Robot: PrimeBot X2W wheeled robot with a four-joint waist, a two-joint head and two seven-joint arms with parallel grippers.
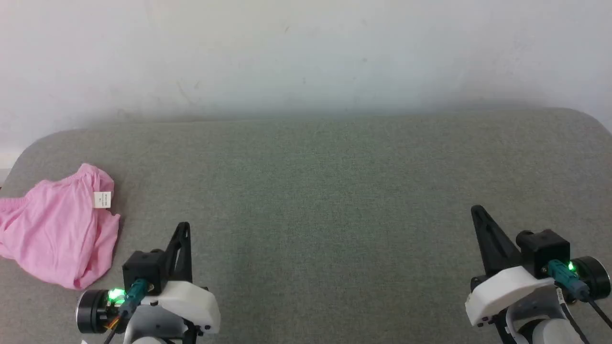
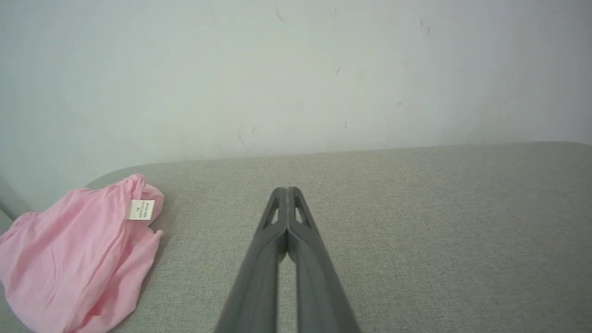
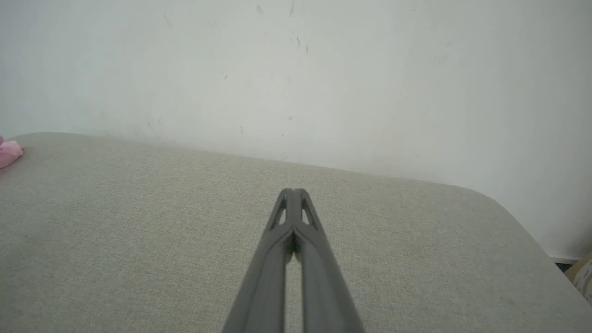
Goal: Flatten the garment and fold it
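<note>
Two grippers sat closest to the camera in the head view, one at each lower corner, both poised over a grey woven padded surface [image 1: 334, 191]. The left gripper [image 1: 184, 228] had its two long dark fingers pressed flat together, tips pointing away across the fabric, and a small green light [image 1: 114, 295] glowed on its wrist. The right gripper [image 1: 476, 212] matched it, fingers pressed together into a single dark point, with another green light [image 1: 570, 266] on its wrist. From the left wrist view, the left gripper [image 2: 286, 190] showed its fingers meeting at the tips, with only a thin slit lower down. The right wrist view showed the right gripper [image 3: 292, 190] closed the same way. A little beyond and to the left of the left gripper, apart from it, the pink shorts [image 1: 52, 229] lay crumpled near the surface's left edge, well apart from the right gripper. Their cloth was bunched in loose folds, with a gathered waistband [image 2: 27, 215] along the far side. A small white care label [image 1: 102, 199] stood out at the shorts' upper right corner; its print was too small to read. In the right wrist view a sliver of the pink shorts [image 3: 8, 152] peeked in at the left edge. Past the shorts the grey surface ran on to a rounded far edge. Behind it rose a pale, lightly scuffed wall [image 1: 306, 48].
</note>
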